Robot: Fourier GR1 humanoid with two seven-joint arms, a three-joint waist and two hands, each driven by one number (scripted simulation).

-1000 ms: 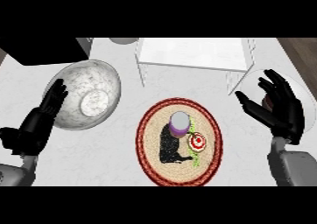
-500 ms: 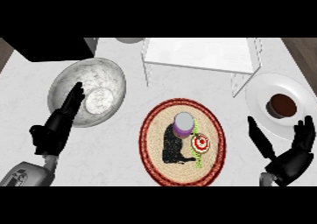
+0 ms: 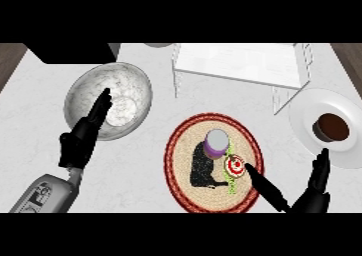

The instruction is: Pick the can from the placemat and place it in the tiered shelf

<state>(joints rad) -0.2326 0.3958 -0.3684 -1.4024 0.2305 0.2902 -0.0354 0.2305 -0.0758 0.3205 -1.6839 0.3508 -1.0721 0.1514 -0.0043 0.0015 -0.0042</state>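
We've got the can [image 3: 217, 141] standing upright on the round placemat [image 3: 185, 190], a bit above its middle, nothing touching it. Our right hand [image 3: 311, 197] sits at the lower right with straight, spread fingers — one tip over the mat's right edge, apart from the can. The tiered shelf [image 3: 236, 67] is up top, bare counter between it and the mat. Right of the mat there's a plate [image 3: 346, 155] with a dark cup [image 3: 333, 127]. Our left hand [image 3: 86, 135], fingers straight and together, lies across the rim of the marbled bowl [image 3: 110, 100] — well away from the can.
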